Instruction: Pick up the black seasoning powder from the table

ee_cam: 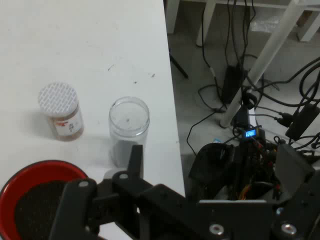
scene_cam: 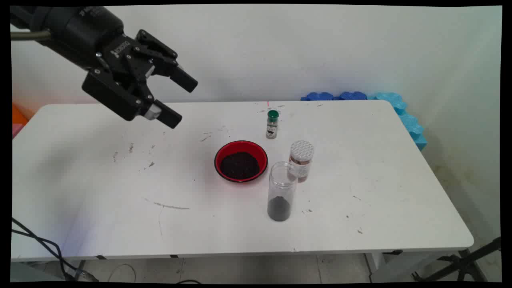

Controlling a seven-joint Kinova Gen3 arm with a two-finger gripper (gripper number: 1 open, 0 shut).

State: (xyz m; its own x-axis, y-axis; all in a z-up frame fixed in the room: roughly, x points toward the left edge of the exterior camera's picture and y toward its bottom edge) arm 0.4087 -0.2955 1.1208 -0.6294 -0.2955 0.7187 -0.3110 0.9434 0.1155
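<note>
Near edge of tabletop (scene_cam: 120,224), lower centre frame: clear open-top jar (scene_cam: 281,192) standing upright, dark powder sitting in its bottom. Just behind it, right: lidded jar with white patterned cap (scene_cam: 301,161), brownish contents, the two overlapping in main view but reading as apart in hand view. Left of both, mid-frame: red bowl (scene_cam: 241,161) holding dark grains. Farther back: small green-capped bottle (scene_cam: 272,124), upright. Blue foam pieces (scene_cam: 384,105) lying behind the far right corner. Hand (scene_cam: 180,98) hanging upper left, well above tabletop, fingers spread open, gripping nothing. Nearest thing is the bowl, lying down and to the right of the hand; jars sitting beyond it, all well apart from the hand.
</note>
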